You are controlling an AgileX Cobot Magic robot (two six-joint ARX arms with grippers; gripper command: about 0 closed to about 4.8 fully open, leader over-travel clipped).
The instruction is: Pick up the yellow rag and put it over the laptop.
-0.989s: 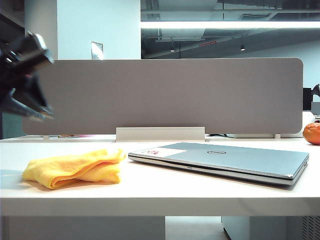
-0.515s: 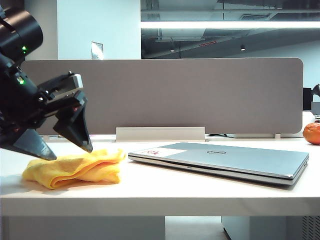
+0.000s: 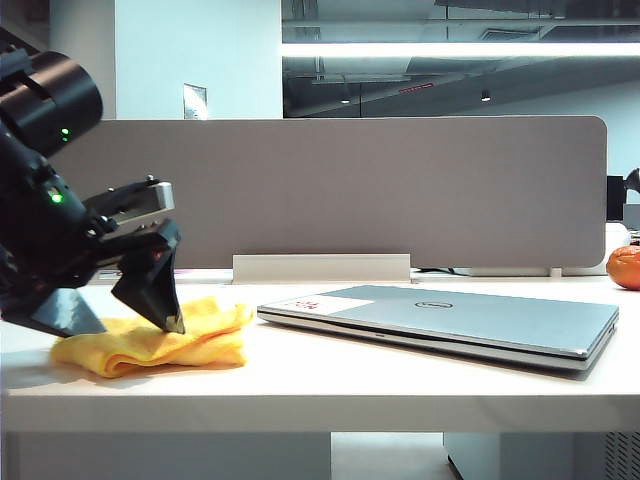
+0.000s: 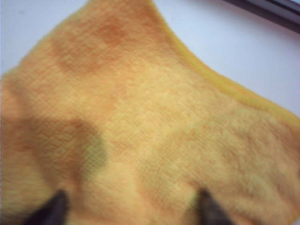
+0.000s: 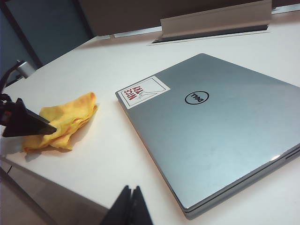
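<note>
Exterior view: my left gripper [image 3: 125, 315] hangs over the yellow rag [image 3: 160, 342] near the left edge of the tabletop [image 3: 400, 385], jaws spread wide, one fingertip low on the cloth's top fold and the other down at its far-left side — nothing is clamped between them. In the left wrist view the rag [image 4: 150, 122] fills nearly the whole field, fuzzy and rumpled, with my two dark fingertips [image 4: 206, 208] standing apart at its near side; whether they press into the pile I cannot tell. The laptop [image 3: 450, 320] lies shut, lid up, just beside the rag toward the middle of the tabletop, its white-and-red sticker [image 5: 143, 92] at the corner nearest the cloth. An orange fruit [image 3: 624, 267] sits at the far right edge. My right gripper [image 5: 130, 206] — seen in the right wrist view — hovers off the laptop's near side, fingers pressed together and empty.
</note>
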